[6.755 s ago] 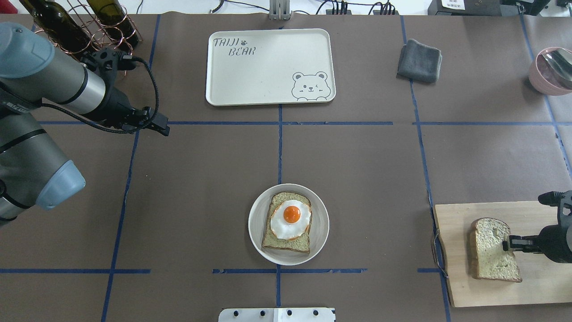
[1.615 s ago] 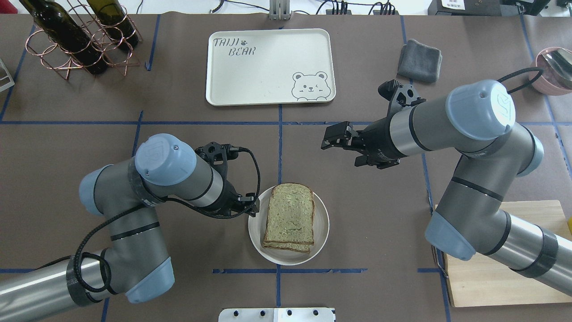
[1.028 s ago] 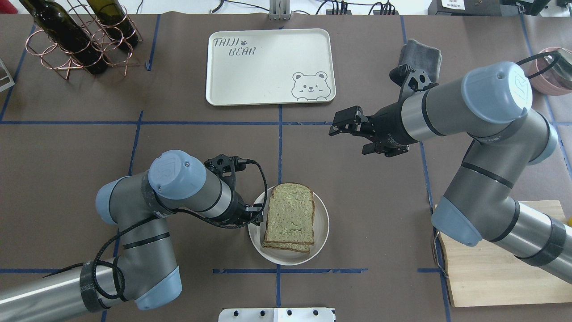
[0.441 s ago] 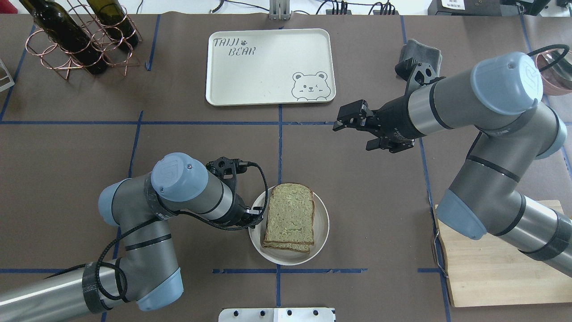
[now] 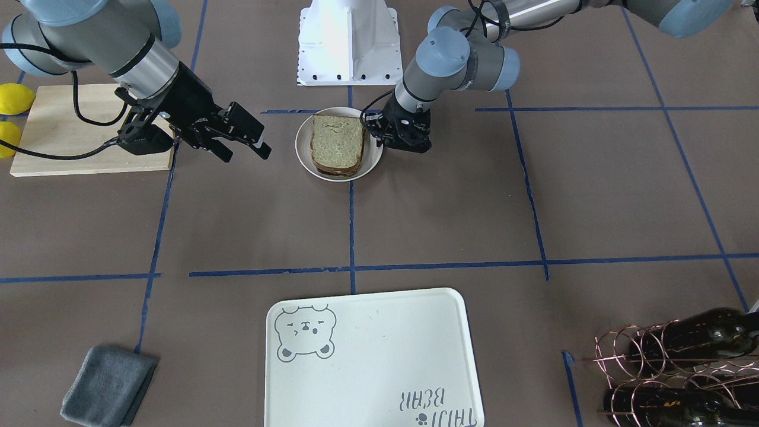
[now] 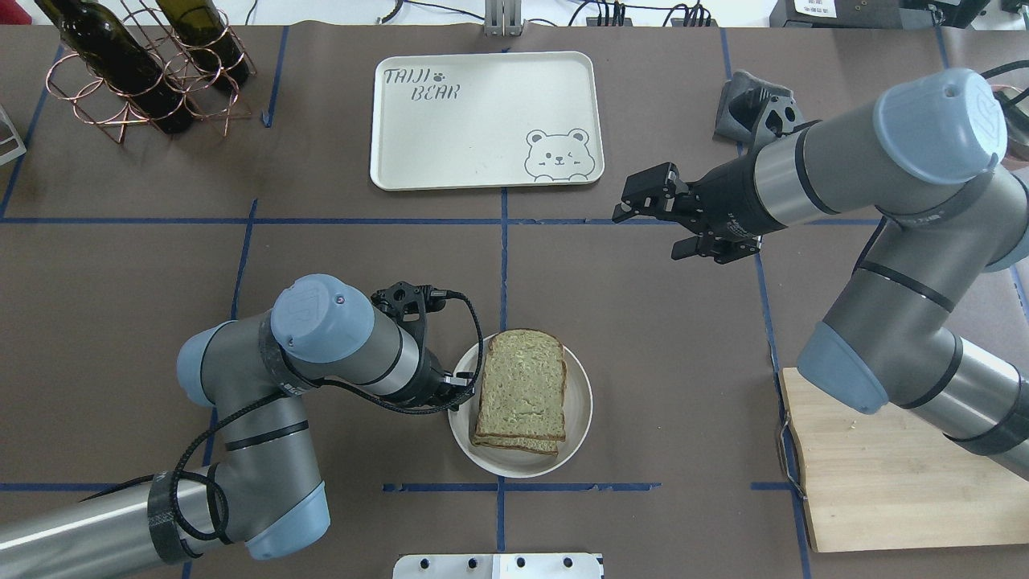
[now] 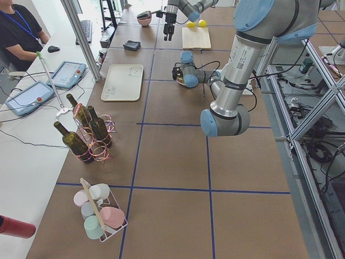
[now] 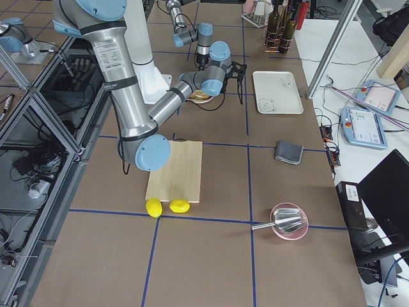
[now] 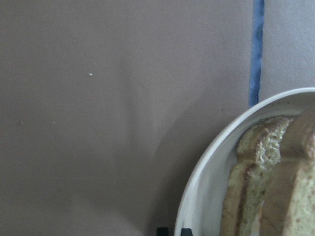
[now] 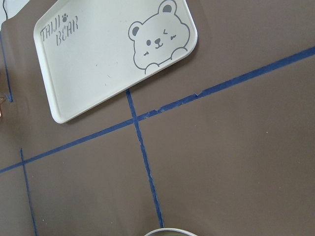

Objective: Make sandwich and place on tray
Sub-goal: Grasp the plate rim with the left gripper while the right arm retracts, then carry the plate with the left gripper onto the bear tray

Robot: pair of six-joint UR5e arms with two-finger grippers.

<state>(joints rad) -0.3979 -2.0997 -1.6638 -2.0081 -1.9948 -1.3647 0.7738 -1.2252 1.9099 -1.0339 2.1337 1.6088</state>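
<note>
Front-facing: the sandwich (image 5: 337, 144) sits on a white plate (image 5: 304, 157) by the middle of the counter's (image 5: 445, 207) robot-side edge. The right gripper (image 5: 249, 151) hangs spread wide, empty.

Overhead: the left gripper (image 6: 464, 392) is at the plate's rim, its opening unreadable. The tray (image 6: 482, 121) lies at the far edge's middle.

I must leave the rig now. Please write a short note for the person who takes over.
Left tool: low at the rim of the round plate, beside the sandwich; open or shut cannot be told.
Right tool: open, empty, in the air, apart from the plate.
Done: sandwich stacked on the plate.
To do: move the sandwich to the tray on the table's far side.
</note>
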